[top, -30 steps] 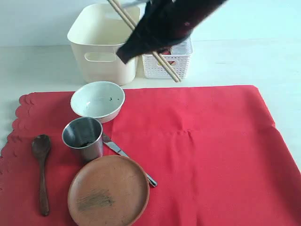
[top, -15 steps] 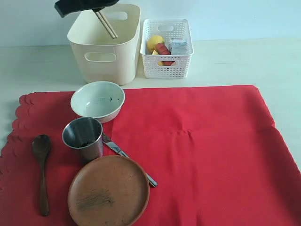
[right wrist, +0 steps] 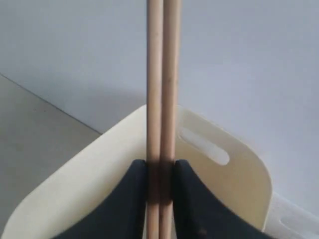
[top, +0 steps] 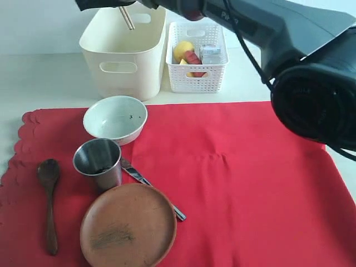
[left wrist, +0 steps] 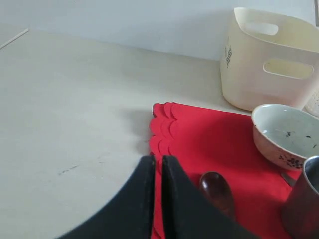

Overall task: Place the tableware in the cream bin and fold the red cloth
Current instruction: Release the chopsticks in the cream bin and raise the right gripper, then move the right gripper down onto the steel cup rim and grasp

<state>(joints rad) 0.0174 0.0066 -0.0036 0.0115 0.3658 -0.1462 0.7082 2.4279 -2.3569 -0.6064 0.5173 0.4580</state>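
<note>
1. The large bright red rectangular cloth (top: 233, 183) lay flat and unfolded on the table, with its scalloped edge on the left arm's side.
2. The large cream plastic bin (top: 119, 67) stood just beyond the cloth's far edge, next to a white lattice basket (top: 197, 78).
3. The right gripper (right wrist: 160, 169) had reached across the middle and hung over the bin's open mouth. Its jaws were clamped on the chopsticks.
4. The left gripper (left wrist: 157, 164) hovered near the cloth's scalloped corner with its jaws together and nothing held.
5. The round brown plate (top: 129, 225), the pale white-green bowl (top: 115, 118) and the steel cup (top: 99, 161) sat on the cloth.
6. The dark wooden spoon (top: 49, 189) and the metal knife (top: 146, 182) lay beside the cup.
7. The pair of light wooden chopsticks (top: 127, 18) pointed steeply down, with their long axis aimed into the bin directly below. Releasing them would probably drop them inside.
</note>
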